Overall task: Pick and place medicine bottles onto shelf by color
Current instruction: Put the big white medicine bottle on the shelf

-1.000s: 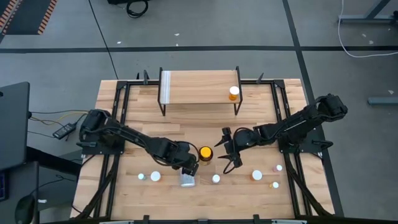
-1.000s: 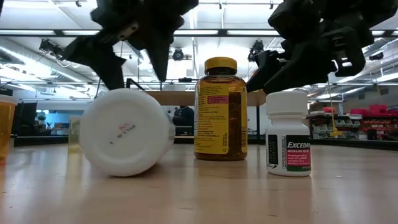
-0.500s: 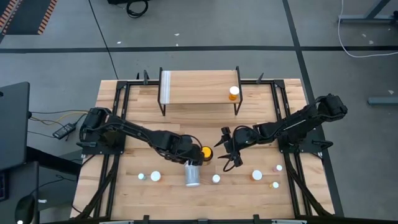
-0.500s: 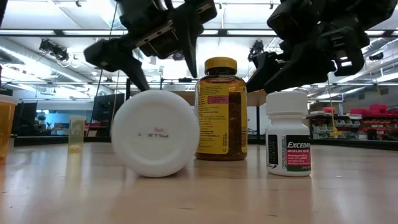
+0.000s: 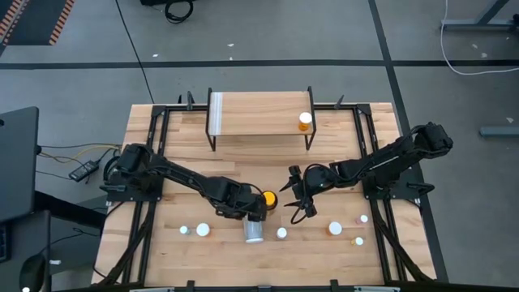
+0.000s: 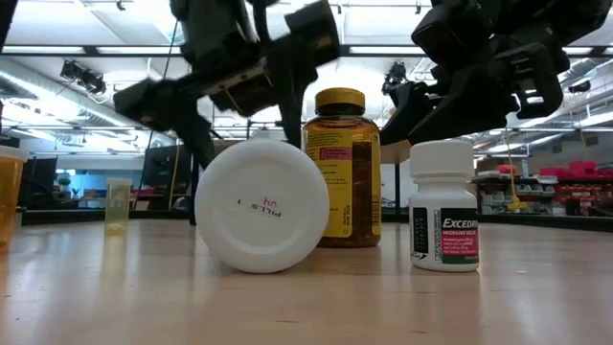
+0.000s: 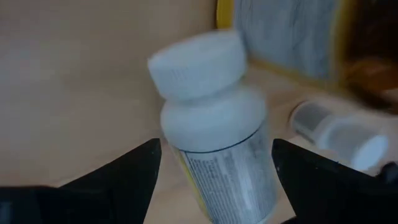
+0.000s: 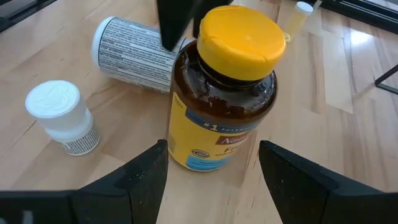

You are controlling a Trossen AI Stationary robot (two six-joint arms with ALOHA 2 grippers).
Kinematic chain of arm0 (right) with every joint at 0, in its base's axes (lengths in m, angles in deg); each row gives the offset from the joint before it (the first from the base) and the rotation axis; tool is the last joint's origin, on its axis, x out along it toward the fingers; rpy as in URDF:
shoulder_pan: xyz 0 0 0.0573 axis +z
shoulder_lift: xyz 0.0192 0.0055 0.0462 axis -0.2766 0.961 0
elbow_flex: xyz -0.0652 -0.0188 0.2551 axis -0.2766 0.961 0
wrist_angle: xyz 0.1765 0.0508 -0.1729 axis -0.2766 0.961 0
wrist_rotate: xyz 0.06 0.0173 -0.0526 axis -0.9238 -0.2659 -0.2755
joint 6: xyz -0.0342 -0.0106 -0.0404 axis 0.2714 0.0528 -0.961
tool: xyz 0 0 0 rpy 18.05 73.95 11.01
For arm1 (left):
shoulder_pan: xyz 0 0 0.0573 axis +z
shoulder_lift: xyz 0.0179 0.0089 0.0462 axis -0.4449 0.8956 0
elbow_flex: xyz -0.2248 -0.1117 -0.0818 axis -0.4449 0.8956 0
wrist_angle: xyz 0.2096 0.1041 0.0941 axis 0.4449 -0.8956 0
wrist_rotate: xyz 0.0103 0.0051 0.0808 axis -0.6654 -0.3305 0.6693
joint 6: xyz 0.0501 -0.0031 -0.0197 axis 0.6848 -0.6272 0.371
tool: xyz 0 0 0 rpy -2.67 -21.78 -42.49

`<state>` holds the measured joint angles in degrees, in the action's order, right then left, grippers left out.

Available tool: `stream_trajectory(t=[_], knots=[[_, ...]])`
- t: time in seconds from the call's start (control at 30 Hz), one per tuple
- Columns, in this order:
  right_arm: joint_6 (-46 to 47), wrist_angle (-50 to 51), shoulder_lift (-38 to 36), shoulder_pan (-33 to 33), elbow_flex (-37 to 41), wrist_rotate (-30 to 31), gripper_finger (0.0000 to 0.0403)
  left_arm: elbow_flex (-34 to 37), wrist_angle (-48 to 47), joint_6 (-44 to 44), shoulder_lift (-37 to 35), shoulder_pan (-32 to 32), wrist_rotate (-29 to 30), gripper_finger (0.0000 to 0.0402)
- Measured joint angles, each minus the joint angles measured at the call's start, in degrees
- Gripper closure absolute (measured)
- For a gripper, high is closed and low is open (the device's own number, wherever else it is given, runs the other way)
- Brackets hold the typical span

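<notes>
1. Wooden tabletop (image 5: 184,202) is filling the middle of the high view, with grey floor around it and a lit workshop showing behind it in the low view.
2. At the far edge, the shelf (image 5: 255,114) is standing on black legs and carrying one orange bottle (image 5: 305,122) at its right end.
3. Left gripper (image 5: 250,212) is reaching over the table's middle, fingers spread wide, not gripping anything.
4. Between and just ahead of those fingers, the large white bottle (image 7: 214,140) is lying on its side on the wood, its cap pointing away from the wrist; whether the fingers are touching it cannot be told.
5. In the low view, its round base (image 6: 261,205) is facing the camera.
6. Right gripper (image 5: 298,197) is hovering with fingers spread on either side of the amber bottle (image 8: 221,93), which is standing upright with a yellow cap just ahead of the fingers, not pinched.
7. Beyond that gripper, beside the amber bottle, a small white bottle (image 8: 61,115) is standing upright.
8. Farther from both grippers, several small bottles (image 5: 335,229) are sitting scattered along the near edge.
</notes>
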<state>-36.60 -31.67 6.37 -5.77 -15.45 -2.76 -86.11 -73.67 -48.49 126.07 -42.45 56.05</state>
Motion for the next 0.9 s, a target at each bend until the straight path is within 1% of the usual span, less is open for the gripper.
stream_trajectory(t=[0.17,0.47,0.9], knots=[[0.52,0.05,0.0,0.0,0.0,0.0,0.0147,-0.14,3.19,0.04,2.73,-0.03,-3.06,0.0085],[1.52,0.24,0.0,0.0,0.0,0.0,0.0147,-0.15,3.39,-0.21,3.03,-0.07,-2.92,0.0085],[2.14,0.24,0.0,0.0,0.0,-0.02,0.0147,-0.2,-5.17,0.24,2.92,-0.22,-4.25,0.0089]])
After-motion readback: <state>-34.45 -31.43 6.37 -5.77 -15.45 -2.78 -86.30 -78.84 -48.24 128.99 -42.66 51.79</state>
